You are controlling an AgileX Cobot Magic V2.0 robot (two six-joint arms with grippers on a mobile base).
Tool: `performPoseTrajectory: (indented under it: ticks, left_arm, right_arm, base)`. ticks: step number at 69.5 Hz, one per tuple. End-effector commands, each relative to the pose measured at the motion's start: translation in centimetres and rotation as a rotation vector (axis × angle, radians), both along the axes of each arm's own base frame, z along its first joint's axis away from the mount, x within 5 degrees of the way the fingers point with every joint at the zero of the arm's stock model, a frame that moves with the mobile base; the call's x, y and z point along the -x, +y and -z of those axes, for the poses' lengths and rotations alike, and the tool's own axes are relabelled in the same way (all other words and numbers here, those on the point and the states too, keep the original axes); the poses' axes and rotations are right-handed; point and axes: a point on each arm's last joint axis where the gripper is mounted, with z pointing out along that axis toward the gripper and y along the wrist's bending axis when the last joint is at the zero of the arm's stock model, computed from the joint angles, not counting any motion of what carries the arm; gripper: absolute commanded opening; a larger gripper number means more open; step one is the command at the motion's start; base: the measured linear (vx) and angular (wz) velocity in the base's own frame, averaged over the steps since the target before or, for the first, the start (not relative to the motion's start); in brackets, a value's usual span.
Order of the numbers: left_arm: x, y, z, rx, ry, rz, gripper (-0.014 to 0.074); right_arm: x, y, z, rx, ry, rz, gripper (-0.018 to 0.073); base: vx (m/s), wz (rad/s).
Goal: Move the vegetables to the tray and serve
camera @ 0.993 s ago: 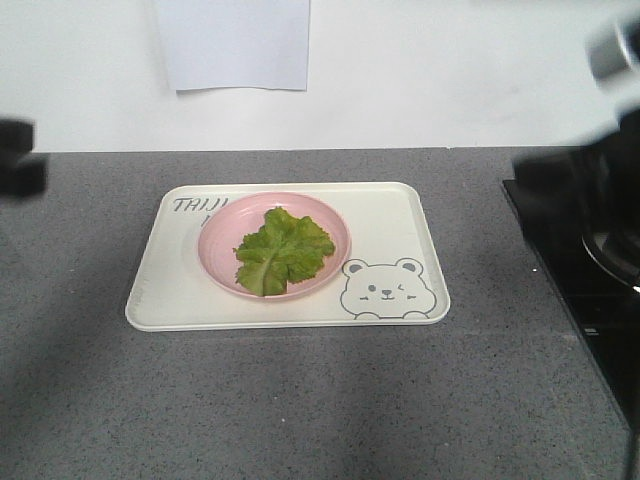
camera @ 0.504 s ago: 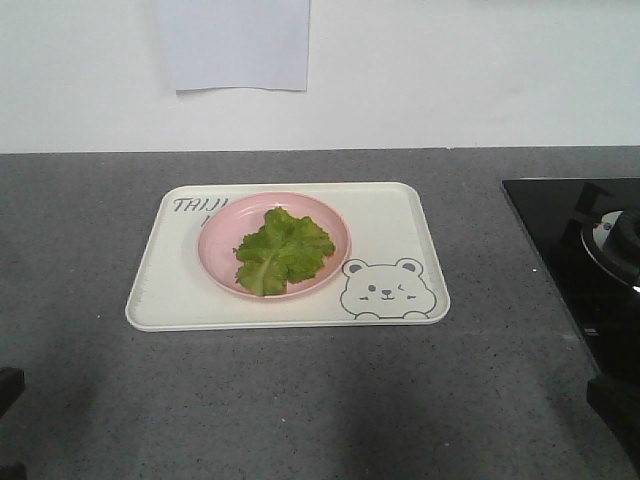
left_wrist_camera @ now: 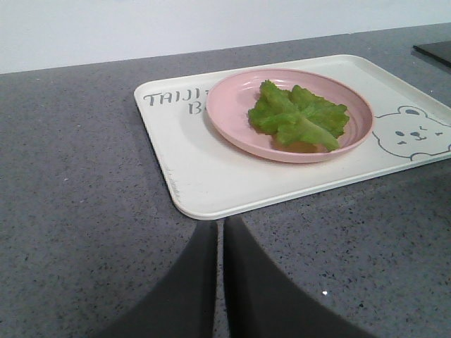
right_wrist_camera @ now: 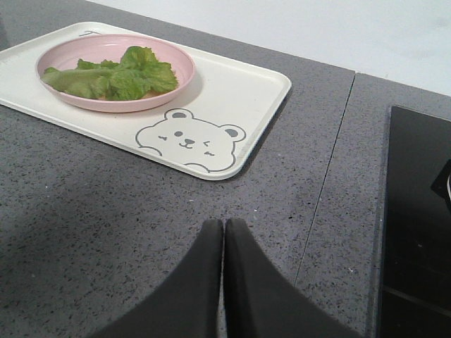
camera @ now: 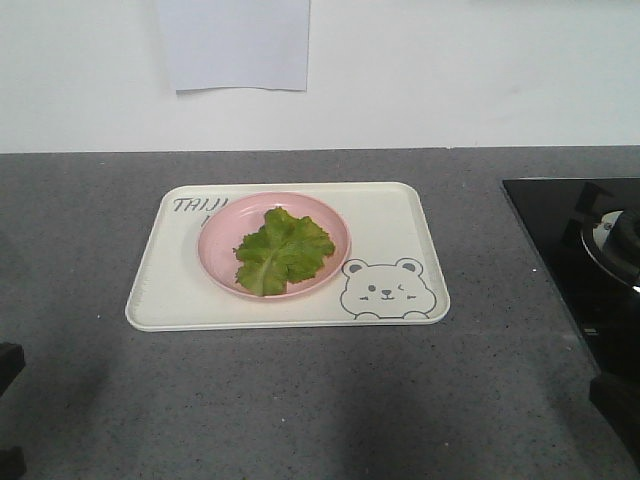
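The green lettuce (camera: 283, 251) lies in a round pink plate (camera: 218, 255) that stands on the cream-white bear tray (camera: 390, 225) in the middle of the grey counter. The lettuce (left_wrist_camera: 299, 117), the plate (left_wrist_camera: 232, 116) and the tray (left_wrist_camera: 204, 176) show in the left wrist view, and the lettuce (right_wrist_camera: 116, 76) and the tray (right_wrist_camera: 232, 91) show in the right wrist view. My left gripper (left_wrist_camera: 220, 225) is shut and empty, in the air to the left of and in front of the tray. My right gripper (right_wrist_camera: 223, 224) is shut and empty over bare counter, near the tray's bear corner.
A black cooktop (camera: 560, 230) with a burner (camera: 615, 240) lies at the right of the counter. A white wall with a paper sheet (camera: 235, 45) stands behind. A dark part of each arm shows at the lower left (camera: 8, 400) and lower right (camera: 615, 405) corners.
Earlier both arms were raised at the upper left and upper right of the front view. They have dropped to the lower corners. Tray, plate and lettuce have not moved.
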Motion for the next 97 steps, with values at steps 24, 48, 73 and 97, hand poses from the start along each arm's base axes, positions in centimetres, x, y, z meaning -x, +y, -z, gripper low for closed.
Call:
performPoseTrajectory:
  ticks: [24, 48, 73, 97]
  left_arm:
    - [-0.2, -0.2, -1.6, -0.039, -0.122, 0.031, -0.0006]
    - [1.8, 2.2, 1.2, 0.014, -0.285, -0.161, -0.0006]
    - [4.6, 3.3, 6.2, 0.093, -0.343, -0.300, -0.0006]
    - [4.6, 3.4, 6.3, 0.095, -0.325, -0.310, -0.0006]
  right_arm:
    - [-0.3, -0.1, -1.3, -0.024, -0.071, 0.027, -0.0005]
    - [-0.3, -0.1, -1.3, -0.024, -0.071, 0.027, -0.0005]
    - [-0.3, -0.1, -1.3, -0.024, -0.071, 0.027, -0.0005]
    - [-0.3, -0.1, -1.3, -0.023, -0.068, 0.026, -0.0006]
  base:
    - [0.00, 0.00]
    - [0.00, 0.00]
    - [0.00, 0.00]
    - [0.00, 0.00]
